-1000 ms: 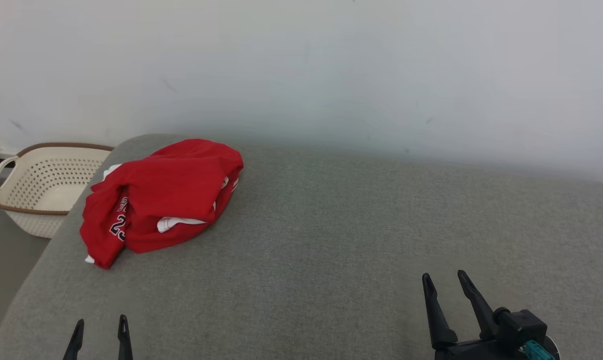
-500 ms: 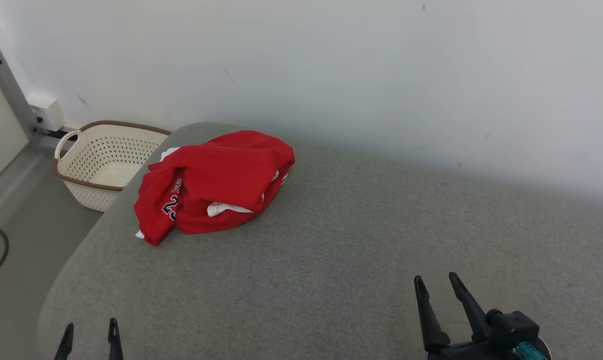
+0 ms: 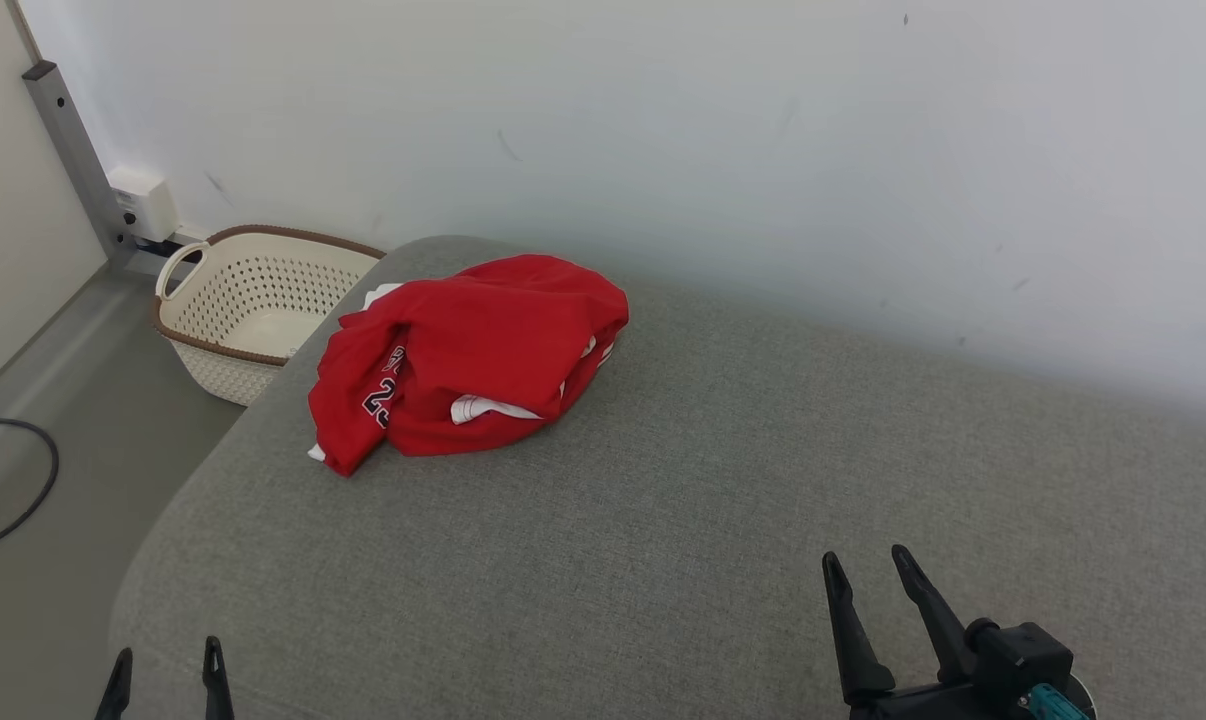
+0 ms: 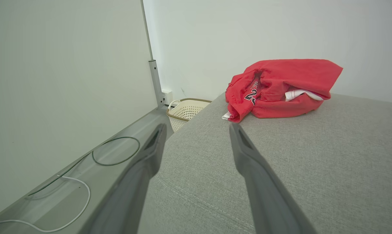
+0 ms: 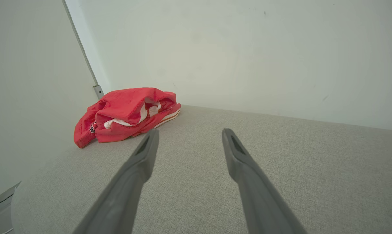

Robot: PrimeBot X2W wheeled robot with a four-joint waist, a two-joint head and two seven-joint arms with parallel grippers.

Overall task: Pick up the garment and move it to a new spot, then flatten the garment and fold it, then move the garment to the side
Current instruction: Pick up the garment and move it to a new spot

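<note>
The red shirt (image 3: 473, 360) lies crumpled far left on the grey cushion (image 3: 663, 480). Soft and light, I think; I would pinch its top fold. Both my left tool (image 3: 166, 652) and right tool (image 3: 864, 555) are released.

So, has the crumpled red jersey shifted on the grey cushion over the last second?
No. The crumpled red jersey lies at the same corner of the grey cushion, beside the cream perforated basket; the camera turned.

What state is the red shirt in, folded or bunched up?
Bunched up: the red shirt sits in a crumpled heap on the gray cushion, white trim showing.
</note>
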